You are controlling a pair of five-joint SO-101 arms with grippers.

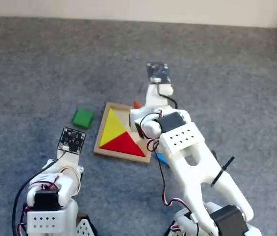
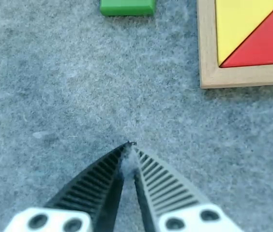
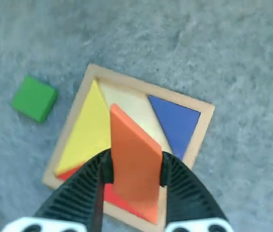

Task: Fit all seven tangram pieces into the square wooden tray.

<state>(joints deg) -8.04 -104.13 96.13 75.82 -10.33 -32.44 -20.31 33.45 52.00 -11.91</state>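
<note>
Right gripper [image 3: 134, 164]: ribbed black jaws clamp the smooth orange parallelogram [image 3: 129, 140] over the square wooden tray [image 1: 106, 150] at mid-frame of the high view. Yellow triangle [image 3: 85, 135] and blue triangle [image 3: 175, 121] lie inside. Left gripper [image 2: 129, 153]: jaws pinched together, empty, over the fuzzy grey tabletop [image 2: 54, 96].

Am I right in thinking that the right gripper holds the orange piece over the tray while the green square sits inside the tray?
Not quite: the green square is not inside the tray. It lies on the carpet apart from it, as the right wrist view shows. The rest is right: the right gripper holds the orange piece over the tray.
</note>
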